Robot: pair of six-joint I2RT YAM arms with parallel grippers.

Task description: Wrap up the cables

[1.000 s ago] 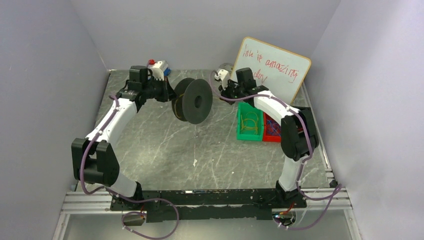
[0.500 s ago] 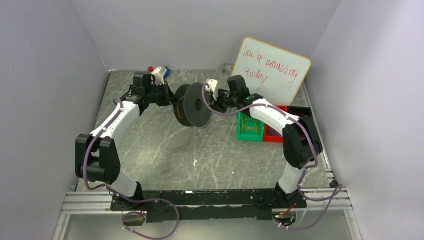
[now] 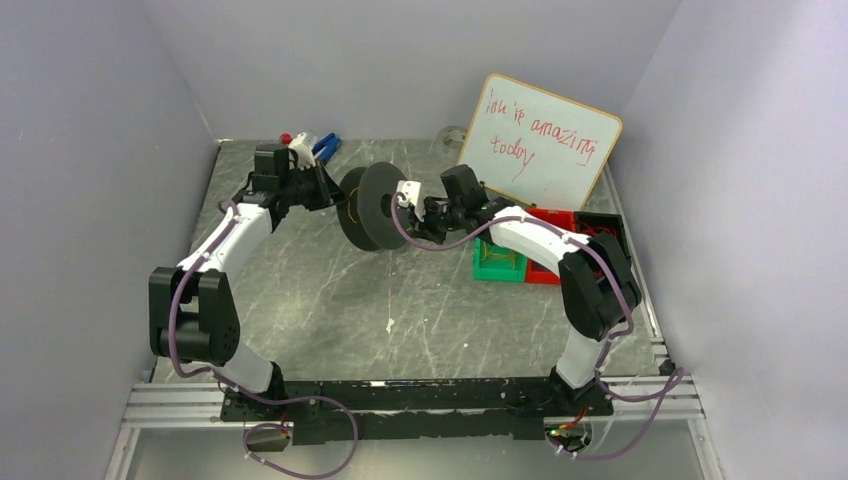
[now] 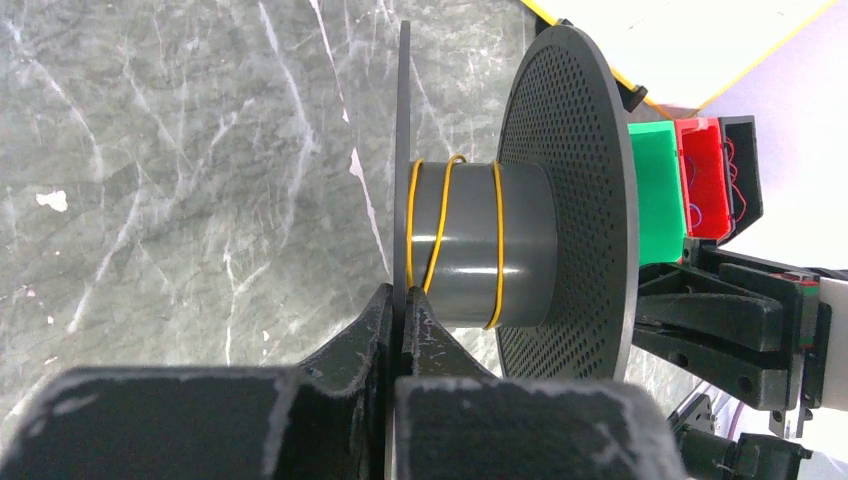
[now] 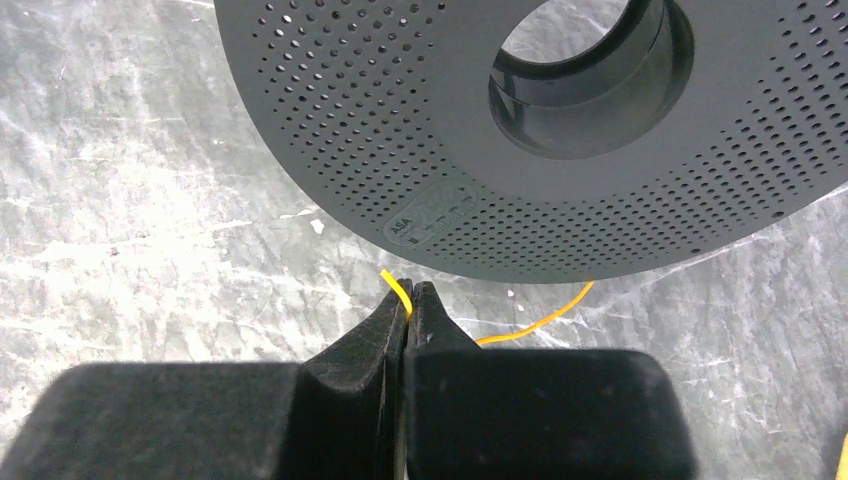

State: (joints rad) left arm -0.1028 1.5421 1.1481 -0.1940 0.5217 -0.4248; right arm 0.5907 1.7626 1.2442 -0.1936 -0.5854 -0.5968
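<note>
A black spool [image 3: 373,207] is held above the table on its edge, its thin near flange [image 4: 403,140] clamped between my left gripper's [image 4: 406,300] shut jaws. Three turns of yellow cable [image 4: 497,240] circle the grey core [image 4: 525,250]. In the top view my left gripper [image 3: 335,192] is at the spool's left and my right gripper [image 3: 410,212] at its right. My right gripper [image 5: 408,292] is shut on the yellow cable [image 5: 397,287], just below the perforated flange [image 5: 380,130]. A loose stretch of cable [image 5: 545,320] curves away behind the right finger.
A whiteboard [image 3: 545,140] with red writing leans at the back right. Green [image 3: 497,262], red [image 3: 548,270] and black [image 3: 610,225] bins sit under my right forearm. A small white, red and blue object [image 3: 308,146] lies at the back left.
My right gripper has swung left and forward from near the whiteboard to the spool's right face. The left gripper and spool have shifted slightly left.
</note>
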